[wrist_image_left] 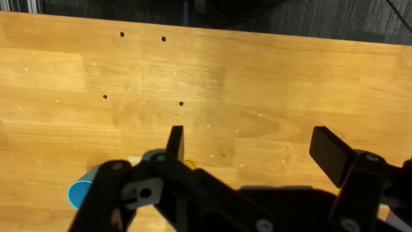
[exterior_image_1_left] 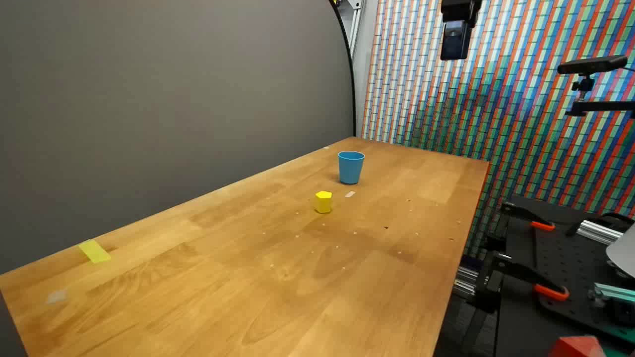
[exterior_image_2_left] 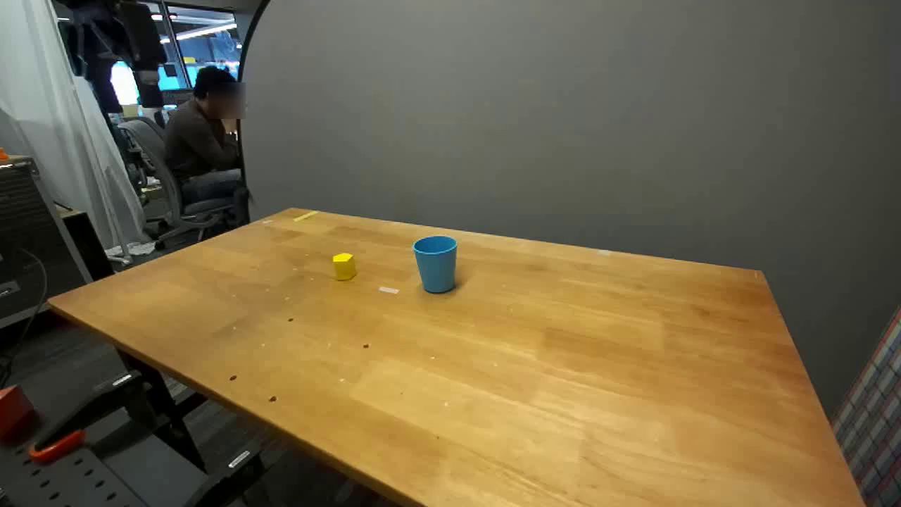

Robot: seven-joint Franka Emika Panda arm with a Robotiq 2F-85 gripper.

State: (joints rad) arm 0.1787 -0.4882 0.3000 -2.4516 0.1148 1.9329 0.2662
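In both exterior views a blue cup (exterior_image_1_left: 350,168) (exterior_image_2_left: 436,265) stands upright on the wooden table (exterior_image_1_left: 238,297). A small yellow block (exterior_image_1_left: 323,203) (exterior_image_2_left: 344,267) with a five-sided top rests a short way from it. My gripper (wrist_image_left: 248,129) is open above the table, nothing between its fingers (wrist_image_left: 331,154). From the wrist, only a corner of the yellow block (wrist_image_left: 190,165) shows beside the left-hand finger, which hides the rest. The cup (wrist_image_left: 77,194) sits farther to the lower left, partly covered by the gripper's linkage. Neither is touched, as far as I can tell.
Yellow tape (exterior_image_1_left: 95,251) is stuck near a table corner. A grey backdrop (exterior_image_2_left: 535,127) rises along the table's long edge. Clamps with orange-red handles (exterior_image_1_left: 550,291) sit on a black plate beside the table. A dark device (exterior_image_1_left: 455,39) hangs overhead. A person (exterior_image_2_left: 204,141) sits in the background.
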